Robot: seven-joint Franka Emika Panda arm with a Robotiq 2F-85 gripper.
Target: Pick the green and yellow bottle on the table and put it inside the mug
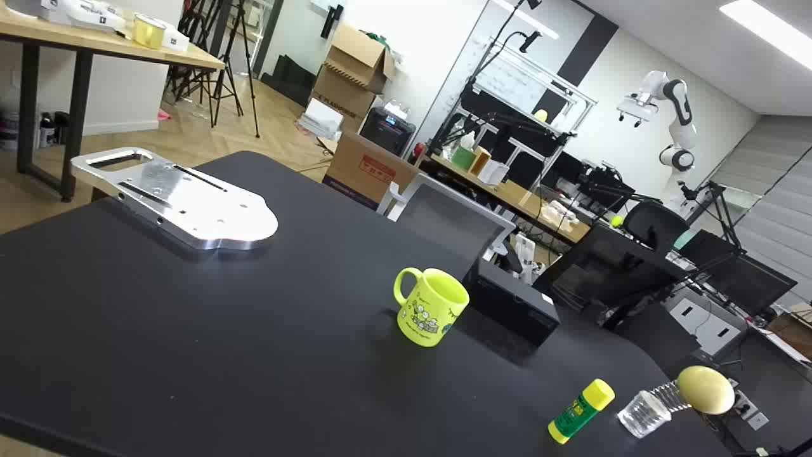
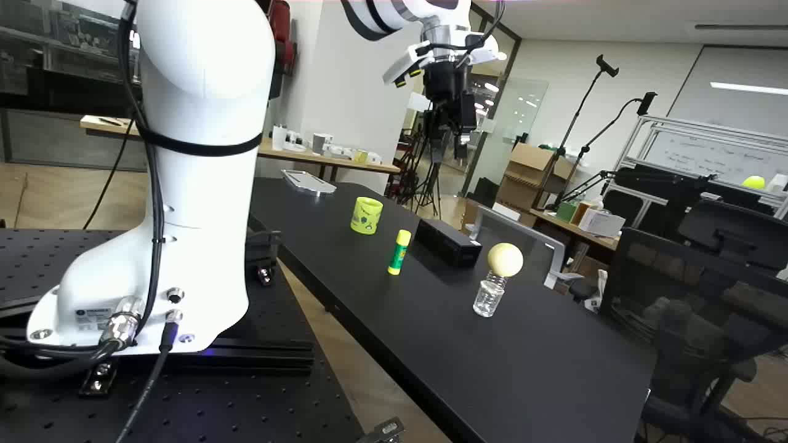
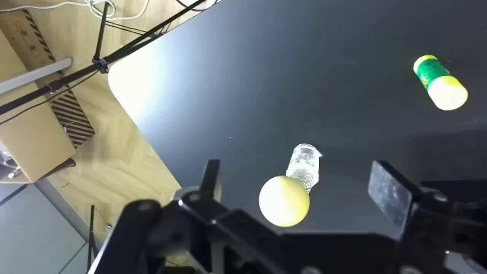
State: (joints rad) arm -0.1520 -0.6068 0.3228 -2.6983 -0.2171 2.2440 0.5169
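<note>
The green and yellow bottle point(image 1: 576, 416) stands upright on the black table point(image 1: 254, 355); it also shows in an exterior view point(image 2: 398, 253) and at the upper right of the wrist view point(image 3: 436, 78). The yellow-green mug point(image 1: 428, 314) stands upright, its opening up and its handle showing; it also shows in an exterior view point(image 2: 366, 216) with the handle hidden. The mug is out of the wrist view. My gripper point(image 2: 449, 147) is high above the table, open and empty. In the wrist view my gripper's point(image 3: 295, 167) fingers are wide apart, with the bottle outside them.
A clear jar point(image 2: 488, 297) with a spring and a pale-yellow ball point(image 2: 505, 259) stands near the bottle; in the wrist view the ball point(image 3: 284, 201) appears between the fingers, well below. A black box point(image 2: 447, 242) lies beside the mug and bottle. A metal plate point(image 1: 190, 200) lies at the table's end.
</note>
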